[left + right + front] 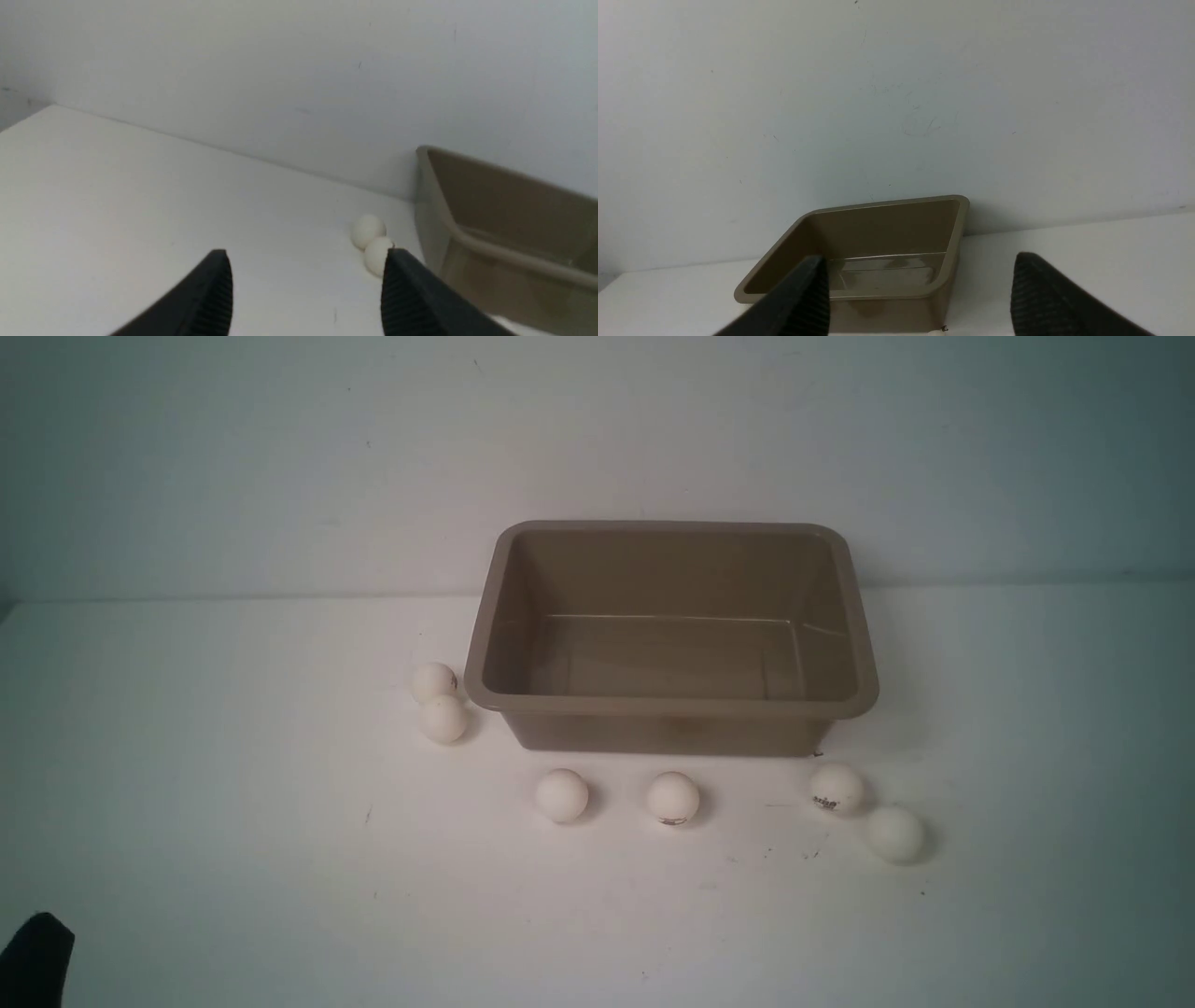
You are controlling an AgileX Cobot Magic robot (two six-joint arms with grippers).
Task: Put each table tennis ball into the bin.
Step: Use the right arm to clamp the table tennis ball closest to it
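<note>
Six white table tennis balls lie on a pale tabletop [280, 859] around a taupe bin [667, 707], its long axis running left to right and its inside bare of balls. A touching pair, the far-left ball [433, 682] and its neighbour [443, 719], sits just beside the bin's left end. Two more, the left-centre ball [562, 795] and the right-centre ball [673, 798], lie apart on the near side; the printed ball [837, 789] and the outermost ball [896, 834] rest close together off the near right corner.

The left pincer [306, 284] stands apart-jawed with nothing between its fingers, back at the near left; the left pair lies forward and to the right of it, and the left arm appears nearer to them. The right pincer [920, 289] is likewise spread and holds nothing, probably the better placed for the right-hand pair. The next reach likely calls for a forward and inward move, then a descent.
</note>
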